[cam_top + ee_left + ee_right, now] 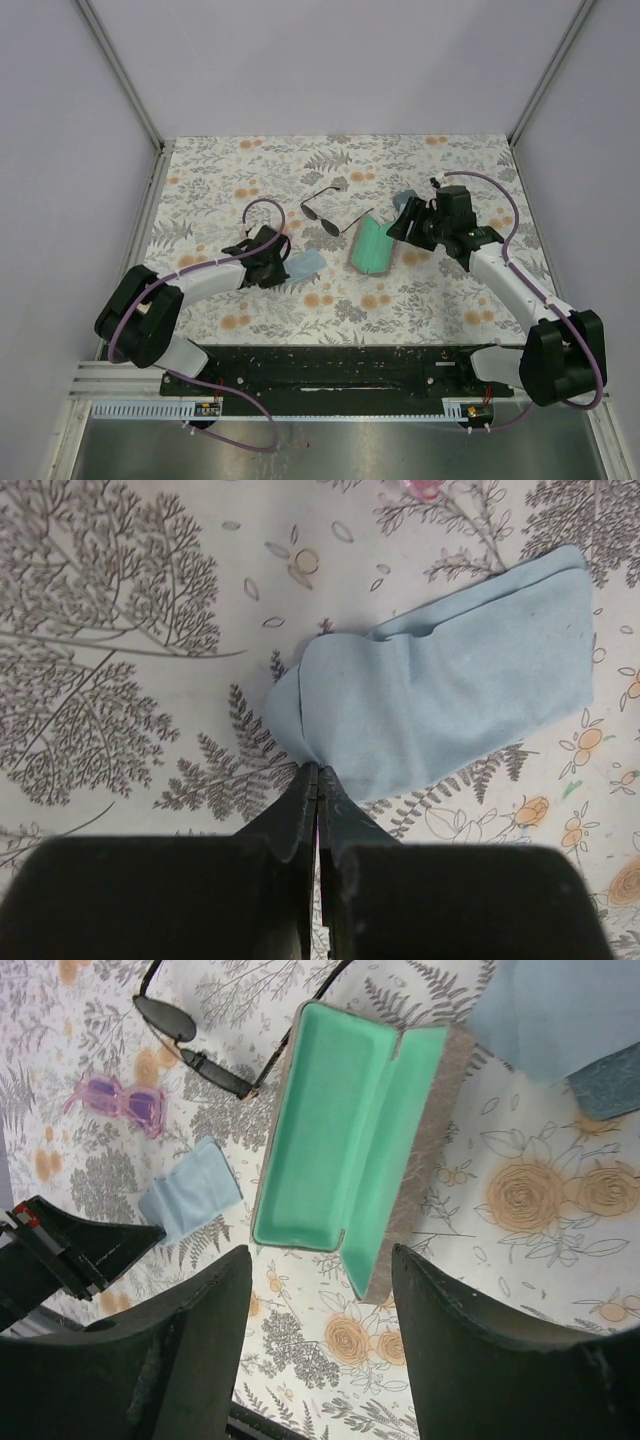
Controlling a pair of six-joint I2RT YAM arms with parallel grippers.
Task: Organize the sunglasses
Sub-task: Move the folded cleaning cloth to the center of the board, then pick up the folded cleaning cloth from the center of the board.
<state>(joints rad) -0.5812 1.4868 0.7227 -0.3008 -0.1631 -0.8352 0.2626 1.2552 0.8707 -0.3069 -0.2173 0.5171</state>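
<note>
Sunglasses (210, 1068) of thin black wire, dark-lensed

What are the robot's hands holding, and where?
The left gripper is shut on the near edge of the light-blue cloth, seemingly pinching it. The right gripper is open, holding nothing.

We record bright, even, diffuse light from above. Shadows on the table (330, 300) are faint and soft-edged. The walls (350, 70) read matte and uniformly lit. The top view is sharp throughout. In the wrist views the left fingers (285, 825) and right fingers (480, 1340) are black, nearly featureless and slightly blurred, while the cloth (450, 680) is crisp.
</note>
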